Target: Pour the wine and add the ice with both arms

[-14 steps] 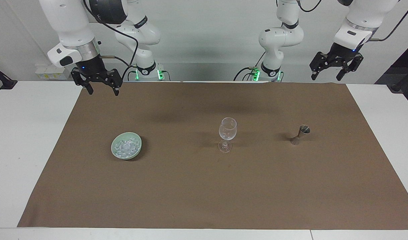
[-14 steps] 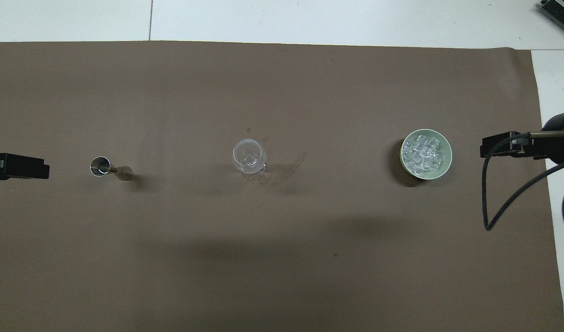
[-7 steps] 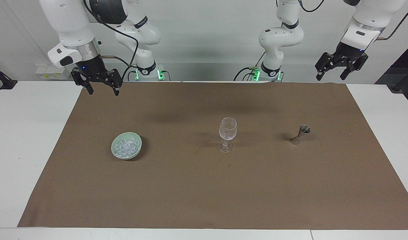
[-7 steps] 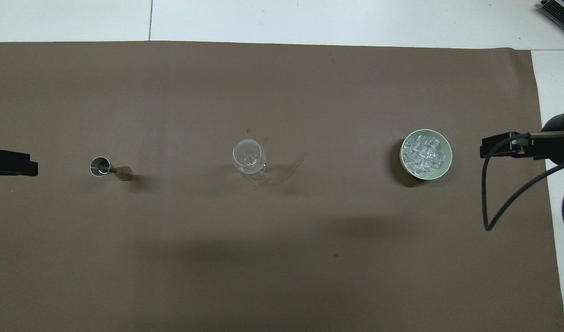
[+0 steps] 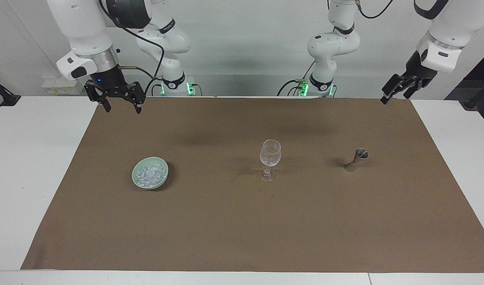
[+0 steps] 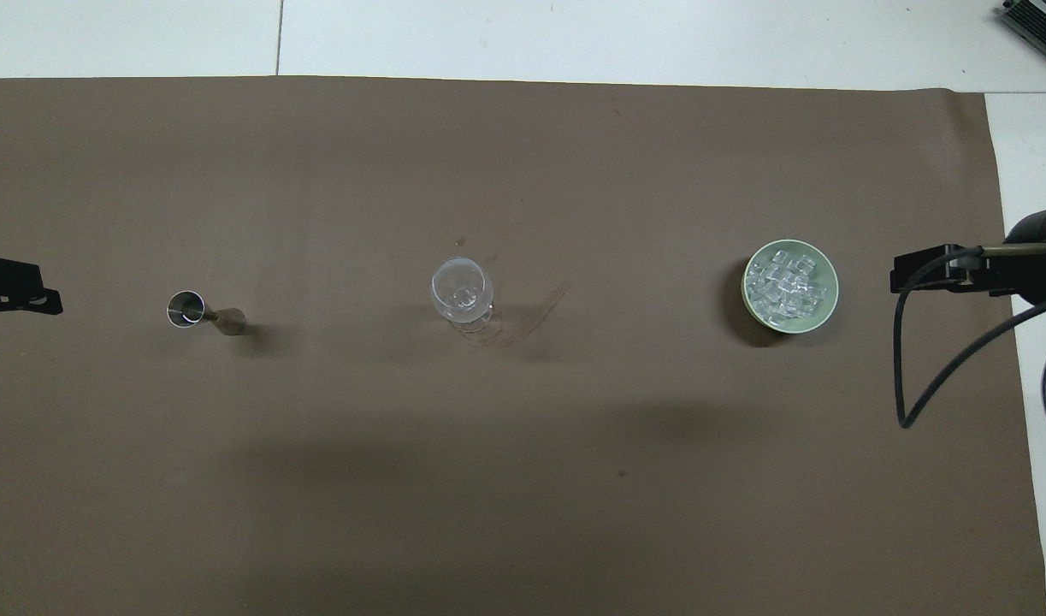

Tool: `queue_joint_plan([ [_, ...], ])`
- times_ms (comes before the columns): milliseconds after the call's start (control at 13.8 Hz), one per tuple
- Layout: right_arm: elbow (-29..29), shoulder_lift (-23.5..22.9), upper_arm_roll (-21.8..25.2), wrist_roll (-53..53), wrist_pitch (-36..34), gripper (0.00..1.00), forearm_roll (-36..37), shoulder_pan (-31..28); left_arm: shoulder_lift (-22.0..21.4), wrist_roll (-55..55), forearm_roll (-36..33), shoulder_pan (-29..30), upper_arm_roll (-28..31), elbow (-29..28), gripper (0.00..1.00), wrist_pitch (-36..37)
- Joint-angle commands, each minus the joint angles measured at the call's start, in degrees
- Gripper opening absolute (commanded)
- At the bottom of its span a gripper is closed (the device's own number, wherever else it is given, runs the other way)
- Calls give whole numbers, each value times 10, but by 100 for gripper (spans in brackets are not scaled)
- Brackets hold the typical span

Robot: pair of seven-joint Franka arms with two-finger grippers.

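right gripper [image 5: 120,106] spread, empty, over mat [image 5: 242,221] edge | left gripper [image 5: 396,94] spread, empty | ice [image 5: 150,174] in bowl [image 5: 137,181] on mat

White jointed arms [image 5: 83,27] with silver wrist rings, black cables, green-lit bases, and black claws.

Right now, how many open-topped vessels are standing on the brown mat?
3. A green bowl of ice toward the right arm's end, a stemmed glass at the middle, and a small metal jigger toward the left arm's end. Nothing appears hidden.
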State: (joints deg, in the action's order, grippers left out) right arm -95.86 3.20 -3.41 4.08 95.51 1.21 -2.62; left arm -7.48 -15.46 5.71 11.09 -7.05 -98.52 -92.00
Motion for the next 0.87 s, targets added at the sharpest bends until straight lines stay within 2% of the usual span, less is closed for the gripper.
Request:
queue_joint_plan([
  [0, 8, -6, -4, -13, -1, 100, -3, -7, 11, -139, 19, 16, -3, -18, 100, -33],
  [145, 8, -6, -4, -13, -1, 100, -3, -7, 18, -223, 38, 18, -3, -28, 100, -35],
  [434, 8, -6, -4, -12, -1, 100, -3, -7, 50, -315, 142, 84, -3, -25, 100, -33],
  [579, 8, -6, -4, -13, -1, 100, -3, -7, 73, -364, 184, 96, -3, -25, 100, -37],
  [796, 8, -6, -4, -13, -1, 100, -3, -7, 84, -380, 249, 131, -3, -28, 100, -28],
])
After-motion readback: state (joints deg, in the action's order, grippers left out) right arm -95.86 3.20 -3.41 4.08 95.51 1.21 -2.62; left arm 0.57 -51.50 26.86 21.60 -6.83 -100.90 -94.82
